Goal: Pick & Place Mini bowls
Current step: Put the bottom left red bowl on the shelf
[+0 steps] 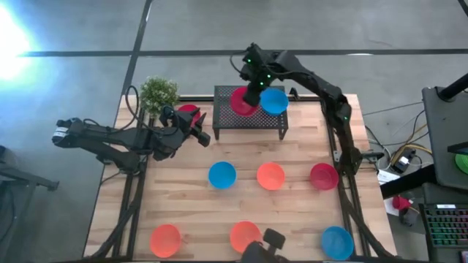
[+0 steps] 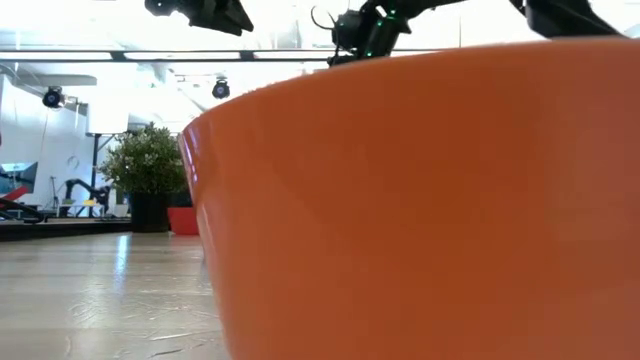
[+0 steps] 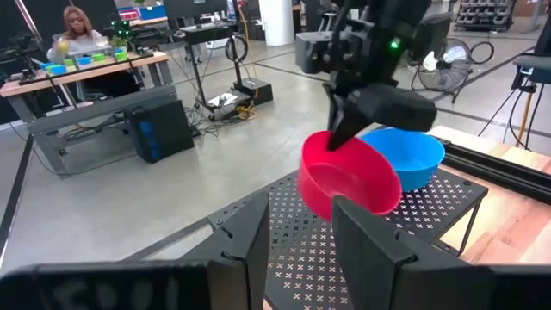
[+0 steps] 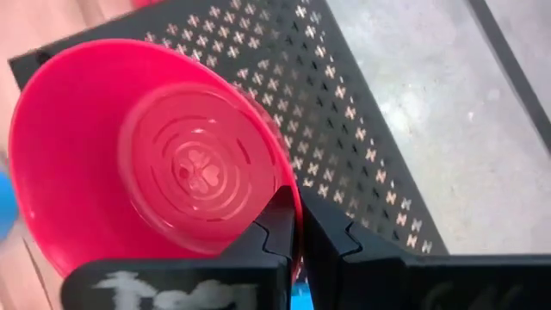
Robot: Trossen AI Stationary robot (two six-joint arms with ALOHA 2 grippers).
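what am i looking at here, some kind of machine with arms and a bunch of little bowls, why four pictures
It is a robot with two dark arms working at a wooden table. One picture looks straight down on everything. One sits at table height, where a close orange bowl fills most of it. The other two come from cameras on each arm's wrist.

The right gripper is shut on the rim of a red bowl, holding it tilted over a black mesh rack. A blue bowl already sits on that rack. The left gripper waits open beside the rack, near a small potted plant. Other orange, red and blue bowls lie spread over the table.
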